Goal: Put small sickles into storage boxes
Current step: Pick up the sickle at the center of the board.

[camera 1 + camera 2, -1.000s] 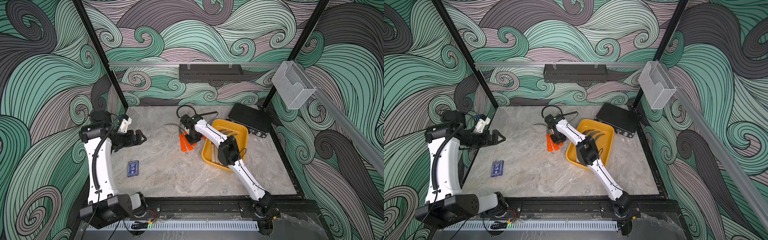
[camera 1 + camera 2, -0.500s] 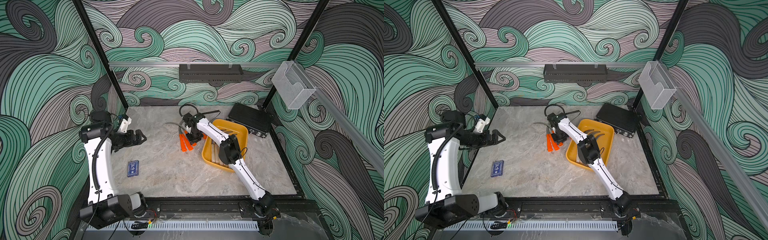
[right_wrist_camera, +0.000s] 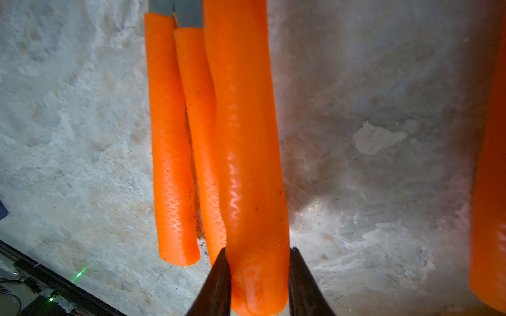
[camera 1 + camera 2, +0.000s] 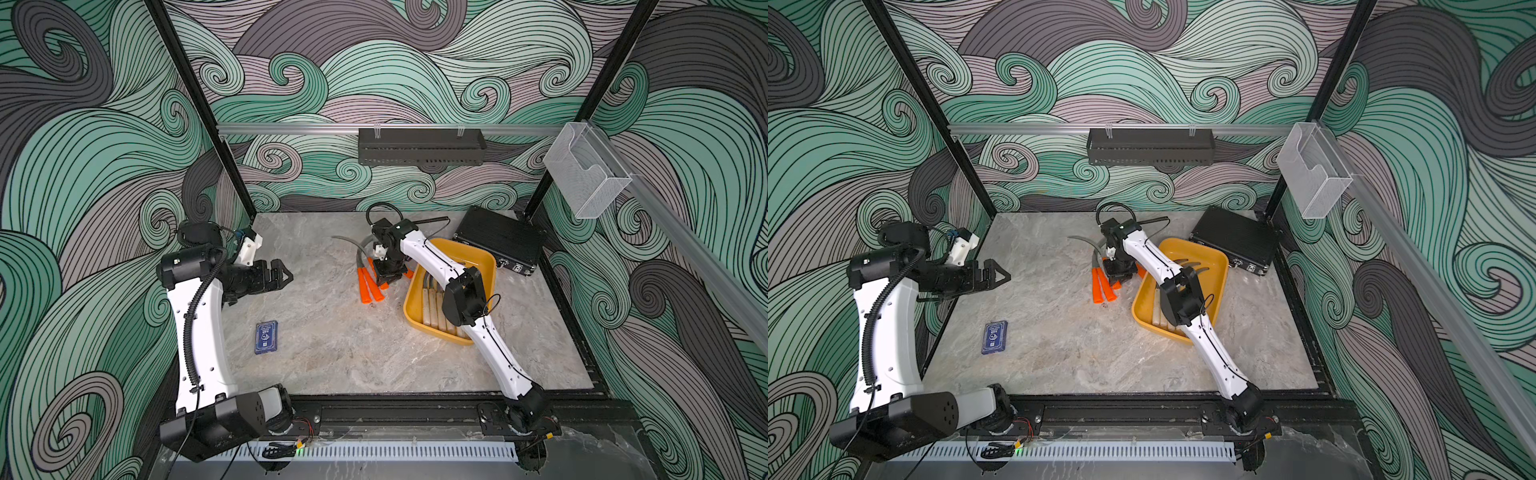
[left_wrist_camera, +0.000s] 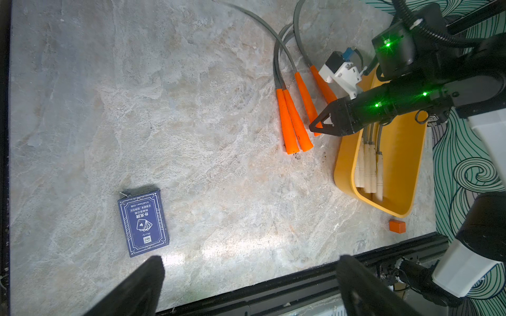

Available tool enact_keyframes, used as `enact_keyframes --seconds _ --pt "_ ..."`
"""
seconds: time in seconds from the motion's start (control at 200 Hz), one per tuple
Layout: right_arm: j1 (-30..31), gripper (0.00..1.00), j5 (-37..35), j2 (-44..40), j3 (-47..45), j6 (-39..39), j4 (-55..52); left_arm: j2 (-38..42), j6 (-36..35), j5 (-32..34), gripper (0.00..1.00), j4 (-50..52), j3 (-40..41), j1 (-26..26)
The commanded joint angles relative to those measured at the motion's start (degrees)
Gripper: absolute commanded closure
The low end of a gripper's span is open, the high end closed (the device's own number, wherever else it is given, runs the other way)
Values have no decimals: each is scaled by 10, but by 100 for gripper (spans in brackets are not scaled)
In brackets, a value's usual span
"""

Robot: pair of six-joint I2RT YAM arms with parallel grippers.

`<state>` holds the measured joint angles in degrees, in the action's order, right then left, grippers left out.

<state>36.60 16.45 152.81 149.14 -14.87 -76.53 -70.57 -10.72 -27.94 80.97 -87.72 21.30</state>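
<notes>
The right gripper is grabbing a sickle.
Its fingers are squeezing the orange handle near the yellow tray; the left gripper is hanging wide open.

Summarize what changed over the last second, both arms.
Right pincer, shut on an orange-handled sickle, shifted slightly toward the yellow tray; nothing newly grasped or released. Left pincer stayed open and parked; loose orange sickles, tray and card box did not move.
</notes>
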Motion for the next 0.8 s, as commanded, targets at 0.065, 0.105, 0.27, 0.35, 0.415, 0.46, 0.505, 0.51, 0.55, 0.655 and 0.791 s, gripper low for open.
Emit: enact_keyframes --seconds 0.065,0.105,0.27,0.35,0.415,0.46,0.505,0.51,0.55,0.655,0.791 --pt "-10 100 44 -29 13 -17 0 13 4 -13 1 -1 -9 4" --pt "-11 100 55 -30 13 -21 2 13 4 -13 1 0 -10 4" --pt "-16 100 87 -36 12 -31 11 12 6 -16 2 -1 -16 5" --pt "-19 100 105 -40 11 -38 14 11 9 -16 1 -2 -21 5" --pt "-21 100 121 -47 8 -43 20 10 11 -18 1 -2 -27 4" --pt "-21 100 134 -53 2 -47 26 9 13 -18 1 -3 -31 4" --pt "-23 100 144 -61 -5 -52 32 9 13 -19 1 -4 -34 5" --pt "-23 100 144 -61 -5 -53 33 9 14 -19 1 -4 -34 5" --pt "-24 100 152 -68 -11 -58 39 9 14 -19 1 -5 -36 4" --pt "-26 100 171 -83 -24 -70 53 10 14 -18 1 -5 -38 4" --pt "-27 100 189 -101 -35 -77 58 12 18 -18 1 -6 -41 5"
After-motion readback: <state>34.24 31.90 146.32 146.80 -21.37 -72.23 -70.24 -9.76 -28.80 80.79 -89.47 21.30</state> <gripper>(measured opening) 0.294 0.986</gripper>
